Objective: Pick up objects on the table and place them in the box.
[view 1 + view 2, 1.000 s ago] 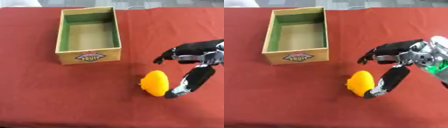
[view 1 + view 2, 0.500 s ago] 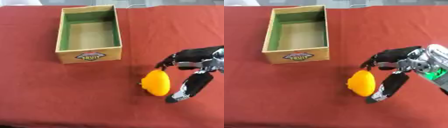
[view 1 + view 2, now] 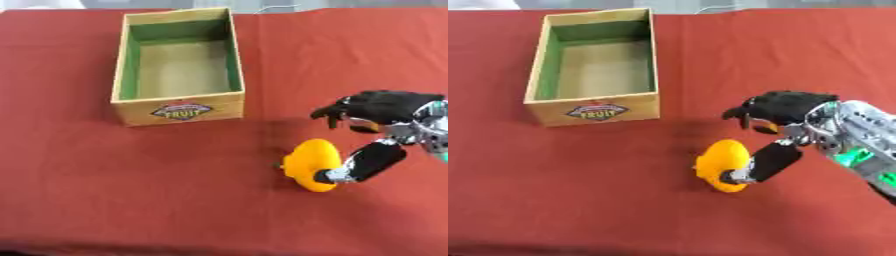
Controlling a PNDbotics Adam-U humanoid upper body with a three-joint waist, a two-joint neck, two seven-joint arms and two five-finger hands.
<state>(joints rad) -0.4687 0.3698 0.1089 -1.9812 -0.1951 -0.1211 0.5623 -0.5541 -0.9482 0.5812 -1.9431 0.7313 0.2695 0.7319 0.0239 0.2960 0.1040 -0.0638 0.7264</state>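
An orange-yellow fruit (image 3: 311, 164) lies on the red tablecloth, in front of and to the right of the wooden box (image 3: 178, 111). The box has green inner walls, a "FRUIT" label on its near wall and nothing inside. My right hand (image 3: 794, 106) comes in from the right and hovers just right of the fruit. It is open: its thumb (image 3: 765, 162) rests against the fruit's right side, while its bent fingers (image 3: 742, 112) hang above and behind the fruit, apart from it. My left hand shows in neither view.
The red cloth (image 3: 131, 190) covers the whole table. The box stands at the back left, its labelled side facing me. Silver and green parts of my right forearm (image 3: 859, 150) reach in from the right edge.
My right hand has come down a little and its thumb has swung in further against the fruit's right side. The fruit and the box have stayed where they were.
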